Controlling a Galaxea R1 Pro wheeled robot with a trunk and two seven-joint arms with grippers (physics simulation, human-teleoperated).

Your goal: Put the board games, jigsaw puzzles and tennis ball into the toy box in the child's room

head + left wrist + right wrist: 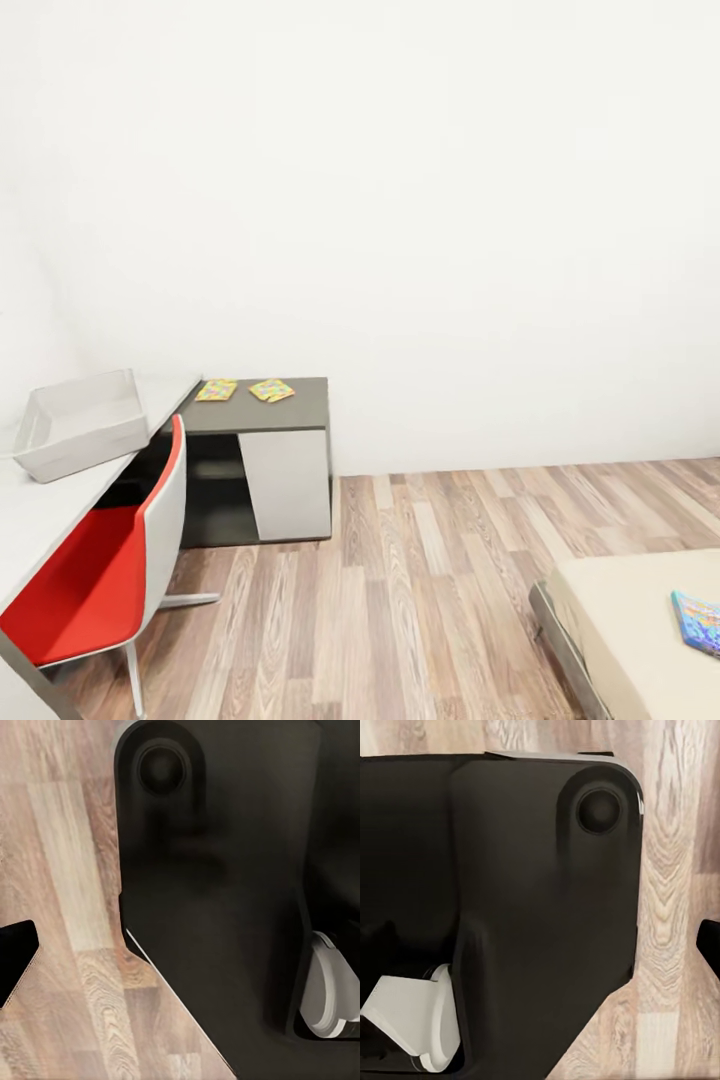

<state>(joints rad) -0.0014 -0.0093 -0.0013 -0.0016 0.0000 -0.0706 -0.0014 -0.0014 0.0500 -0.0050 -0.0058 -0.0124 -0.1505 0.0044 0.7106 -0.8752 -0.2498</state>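
The toy box, a shallow light-grey bin, stands on the table at the left of the head view. Two jigsaw puzzles lie flat side by side on the table's dark-grey wing. A light-blue board game lies on the bed at the lower right, cut by the picture's edge. The tennis ball is out of view. A dark fingertip shows at the edge of the left wrist view, and another fingertip at the edge of the right wrist view, both above the floor.
A red-and-white chair stands pushed against the table. Wood-plank floor stretches between table and bed. A white wall closes the back. Both wrist views look down on the robot's black base.
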